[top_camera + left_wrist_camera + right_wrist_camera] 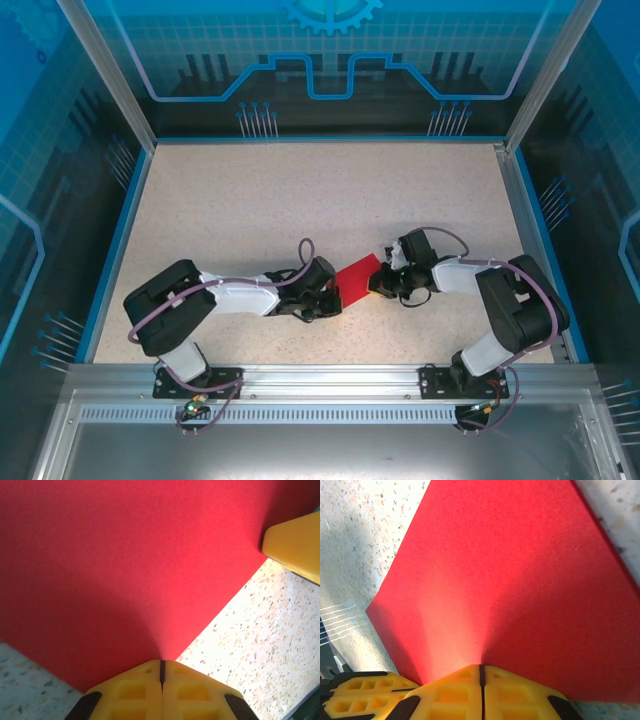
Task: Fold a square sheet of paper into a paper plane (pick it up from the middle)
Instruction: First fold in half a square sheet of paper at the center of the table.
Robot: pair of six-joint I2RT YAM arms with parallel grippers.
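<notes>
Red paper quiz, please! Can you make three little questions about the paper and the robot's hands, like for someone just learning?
1. True or false: the left hand is shut on the red paper.
2. Pick one: what is under the paper? A, a speckled table. B, a green cloth. C, a wooden tray.
3. What colour are the fingertips of the right hand?

Key: 1 true. 2 A. 3 yellow.
</notes>
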